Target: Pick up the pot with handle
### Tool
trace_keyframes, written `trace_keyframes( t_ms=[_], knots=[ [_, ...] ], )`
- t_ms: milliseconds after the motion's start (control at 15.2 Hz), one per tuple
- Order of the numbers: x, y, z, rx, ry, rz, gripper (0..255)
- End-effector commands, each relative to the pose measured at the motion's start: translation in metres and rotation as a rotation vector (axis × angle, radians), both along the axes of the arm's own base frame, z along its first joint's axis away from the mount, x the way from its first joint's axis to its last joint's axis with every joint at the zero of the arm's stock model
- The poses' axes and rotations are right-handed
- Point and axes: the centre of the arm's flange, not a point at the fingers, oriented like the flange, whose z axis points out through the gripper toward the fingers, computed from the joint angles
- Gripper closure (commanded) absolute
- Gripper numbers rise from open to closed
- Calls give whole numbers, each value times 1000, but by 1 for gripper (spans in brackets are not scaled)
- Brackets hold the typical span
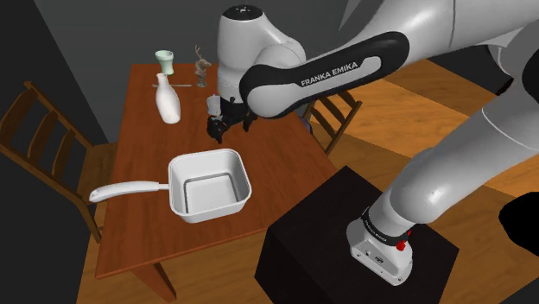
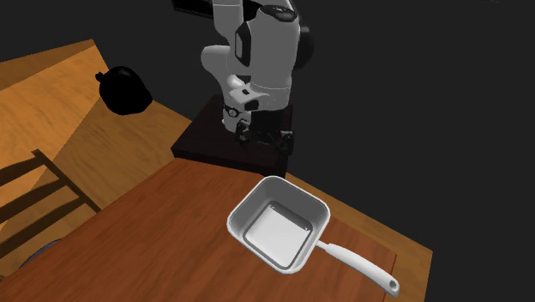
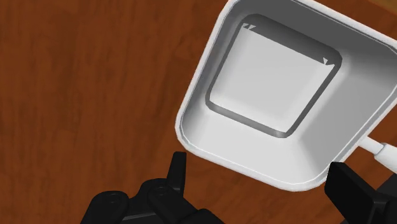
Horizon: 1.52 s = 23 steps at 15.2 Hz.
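On the wooden table (image 1: pixel 129 147), one white pot (image 1: pixel 207 183), one white vase (image 1: pixel 168 99)

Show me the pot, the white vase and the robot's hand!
pot (image 1: pixel 210 192): shoulder view, on its bare inside floor.
white vase (image 1: pixel 169 104): shoulder view, on its round belly.
hand (image 3: pixel 258 162): wrist view, midway between its two spread fingertips, just above the pot's near rim.
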Motion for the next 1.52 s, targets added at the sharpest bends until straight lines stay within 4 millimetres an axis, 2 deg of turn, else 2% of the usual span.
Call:
trace_keyframes(
  t_ms=[0,1188,1254,1452],
  knots=[
    [7,20,-17,-8,-1,4,0],
    [78,194,-177,-94,-5,43,0],
    [81,202,-185,-98,-5,45,0],
    [81,202,-201,-98,-5,45,0]
  ],
)
